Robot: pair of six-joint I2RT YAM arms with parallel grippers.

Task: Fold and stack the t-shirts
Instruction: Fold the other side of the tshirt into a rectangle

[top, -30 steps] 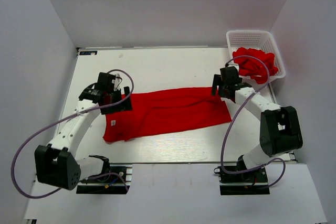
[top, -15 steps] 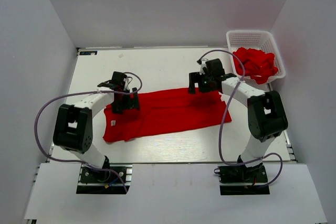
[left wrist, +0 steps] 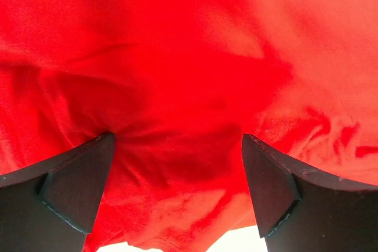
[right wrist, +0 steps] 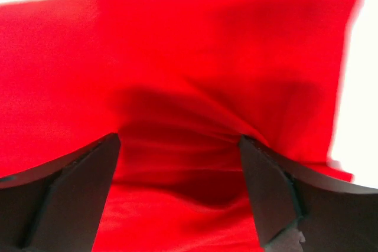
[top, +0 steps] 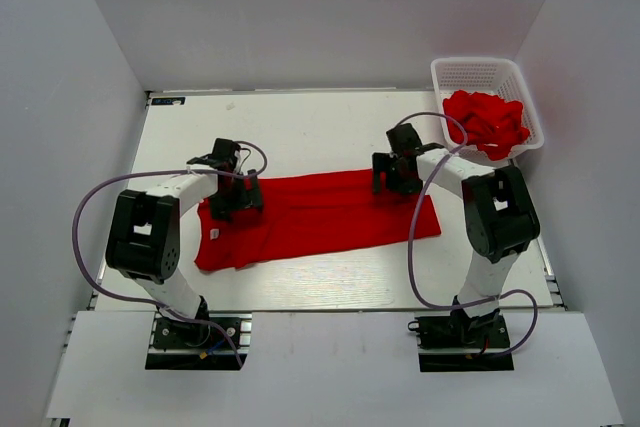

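STATE: left gripper (left wrist: 177, 146) and right gripper (right wrist: 178, 144) spread wide, tips on t-shirt (top: 320, 212) | RISK: crooked fold | CAUSE: uneven pinch, bunched cloth

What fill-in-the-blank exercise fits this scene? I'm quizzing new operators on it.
The spread t-shirt is ___ in colour.
The white basket of crumpled t-shirts stands on the robot's ___ side.
The left gripper and right gripper are down at the spread t-shirt, jaws ___.
Missing: red; right; open.
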